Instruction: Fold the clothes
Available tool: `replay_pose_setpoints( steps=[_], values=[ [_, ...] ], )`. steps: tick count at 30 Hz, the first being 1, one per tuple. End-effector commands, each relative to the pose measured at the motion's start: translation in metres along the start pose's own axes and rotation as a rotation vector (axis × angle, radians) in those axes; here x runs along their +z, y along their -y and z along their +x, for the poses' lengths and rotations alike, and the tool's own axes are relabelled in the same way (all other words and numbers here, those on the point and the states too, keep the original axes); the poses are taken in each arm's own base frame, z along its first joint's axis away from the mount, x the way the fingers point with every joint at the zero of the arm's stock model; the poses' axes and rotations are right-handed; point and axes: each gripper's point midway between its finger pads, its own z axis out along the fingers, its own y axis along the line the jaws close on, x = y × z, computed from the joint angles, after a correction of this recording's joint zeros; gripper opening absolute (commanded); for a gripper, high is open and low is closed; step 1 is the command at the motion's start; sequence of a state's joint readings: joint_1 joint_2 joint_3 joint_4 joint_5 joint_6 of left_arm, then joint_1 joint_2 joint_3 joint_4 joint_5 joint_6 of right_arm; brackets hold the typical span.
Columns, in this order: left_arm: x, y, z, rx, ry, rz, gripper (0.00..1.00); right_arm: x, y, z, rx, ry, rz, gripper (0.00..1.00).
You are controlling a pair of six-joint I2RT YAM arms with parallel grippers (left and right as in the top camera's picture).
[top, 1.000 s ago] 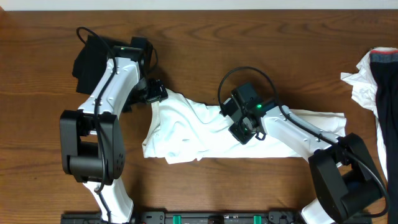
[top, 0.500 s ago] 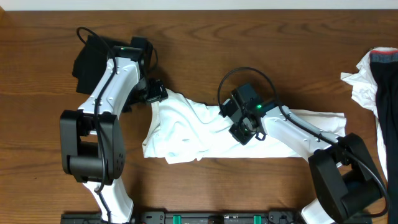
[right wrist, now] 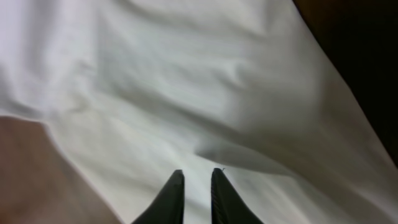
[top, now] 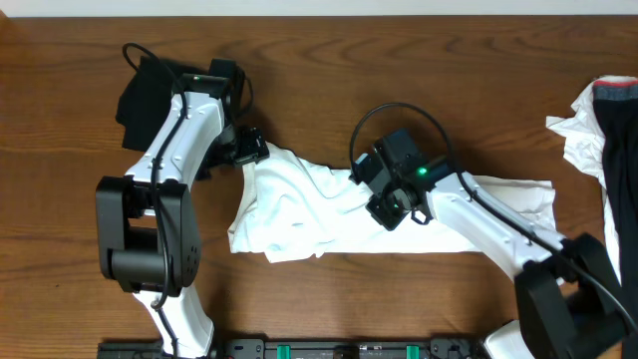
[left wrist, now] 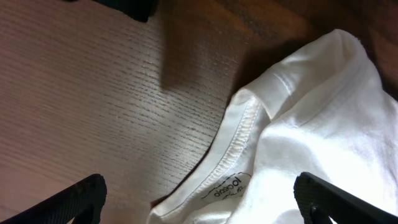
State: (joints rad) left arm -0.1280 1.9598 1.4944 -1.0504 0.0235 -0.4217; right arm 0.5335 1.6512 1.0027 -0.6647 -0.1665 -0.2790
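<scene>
- Right now the white T-shirt lies in a rumpled band across the middle of the wooden counter, bunched up at its left end and stretched out flatter towards the right.
- Up at the shirt's upper-left corner sits the left tool, and the left wrist view shows that tool spread wide, one dark fingertip low on the left and the other low on the right.
- Between those tips you can see the shirt's neckline, stitched hem turned up, and a small printed label inside the collar. Bare wood shows to its left.
- Over to the right tool, which is moving just above the shirt's mid-section with its arm running down to the lower right.
- From the right wrist camera that tool is drawn narrow, just a sliver between the two dark fingertips, with white cloth filling the view beneath. I can't tell whether any fabric is actually pinched.
- Meanwhile a black garment sits heaped at the far left, partly behind the left arm.
- And at the right edge lies a pile of white and dark clothes, well apart from the shirt.
</scene>
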Motion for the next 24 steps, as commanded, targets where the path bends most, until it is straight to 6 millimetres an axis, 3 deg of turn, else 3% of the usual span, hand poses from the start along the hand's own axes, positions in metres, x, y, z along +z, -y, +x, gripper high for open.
replay_pose_setpoints(
  steps=[1,3,6,14,24],
  values=[
    [0.006,-0.002,0.004,0.002,-0.022,-0.013,0.98,-0.006,-0.027,-0.009,-0.142,0.023,-0.067,0.22],
    [0.006,-0.002,0.004,0.002,-0.022,-0.013,0.98,-0.003,-0.034,-0.008,-0.204,0.008,-0.055,0.31],
    [0.006,-0.002,0.004,0.002,-0.023,-0.013,0.98,0.000,-0.040,-0.011,-0.301,0.001,-0.004,0.33],
    [0.006,-0.002,0.004,0.002,-0.022,-0.013,0.98,0.009,-0.023,-0.023,-0.361,-0.012,0.179,0.41],
    [0.006,-0.002,0.004,0.002,-0.023,-0.013,0.98,0.042,-0.018,-0.021,-0.376,-0.048,0.175,0.38]
  ],
)
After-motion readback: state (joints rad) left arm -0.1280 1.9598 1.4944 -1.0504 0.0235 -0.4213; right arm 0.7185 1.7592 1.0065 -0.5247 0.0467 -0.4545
